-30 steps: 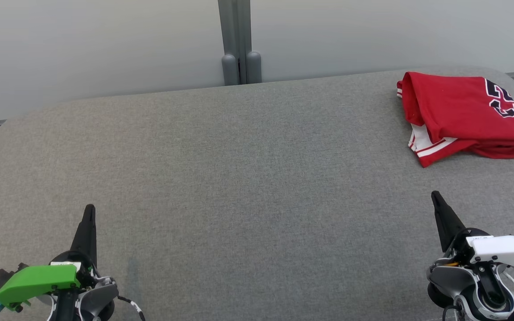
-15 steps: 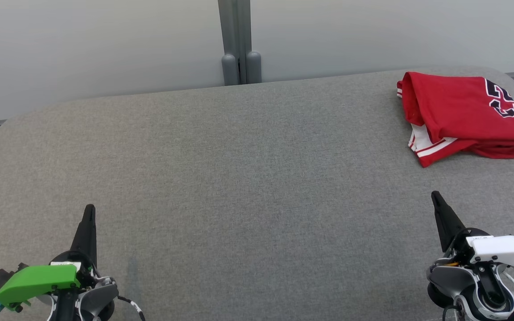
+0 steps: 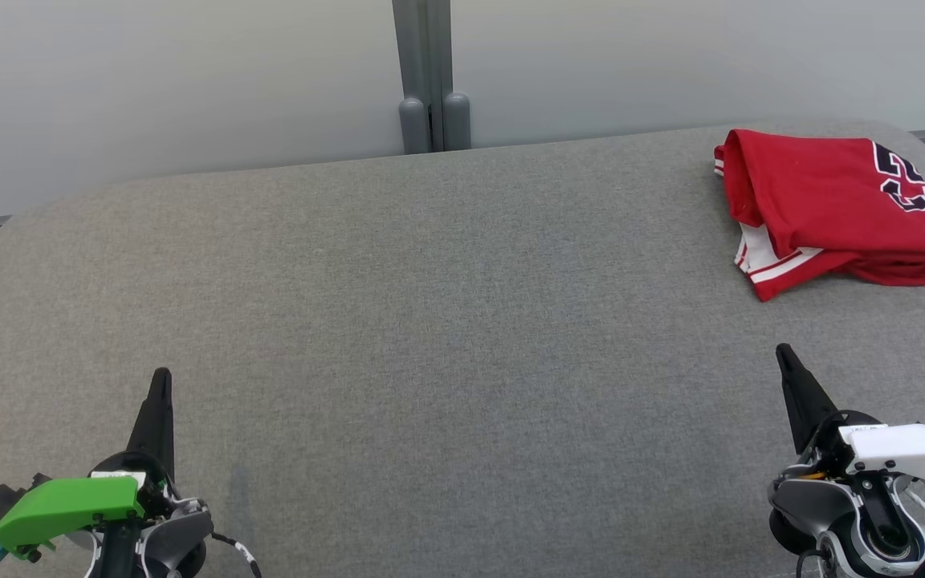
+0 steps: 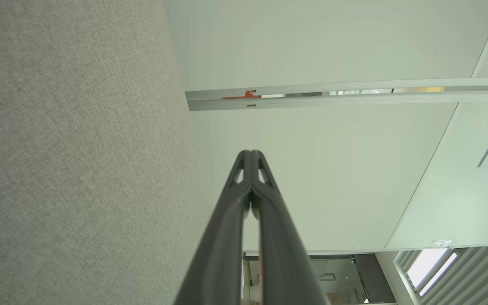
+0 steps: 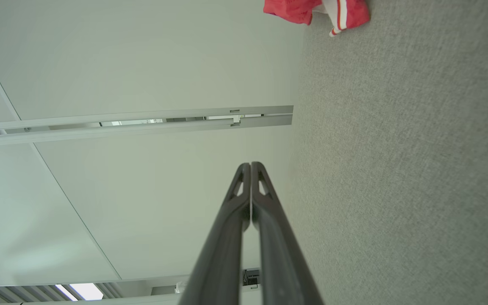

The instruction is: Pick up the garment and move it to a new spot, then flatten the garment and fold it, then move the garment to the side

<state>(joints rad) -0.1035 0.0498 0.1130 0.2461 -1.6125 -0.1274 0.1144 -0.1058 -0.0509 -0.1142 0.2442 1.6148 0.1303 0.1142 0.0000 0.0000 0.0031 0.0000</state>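
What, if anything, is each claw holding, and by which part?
Nothing. The left claw and right claw are shut and empty; the folded red garment lies apart on the grey surface.

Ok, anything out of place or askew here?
The red garment lies folded at the far right of the grey table; a white-striped edge pokes out at its near left corner, so the fold is slightly untidy. The left gripper and right gripper are shut, clear of it.

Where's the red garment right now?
In the head view the red garment lies folded at the far right of the grey surface, beyond the right pincer and clear of it; the right wrist view catches its edge at the top.
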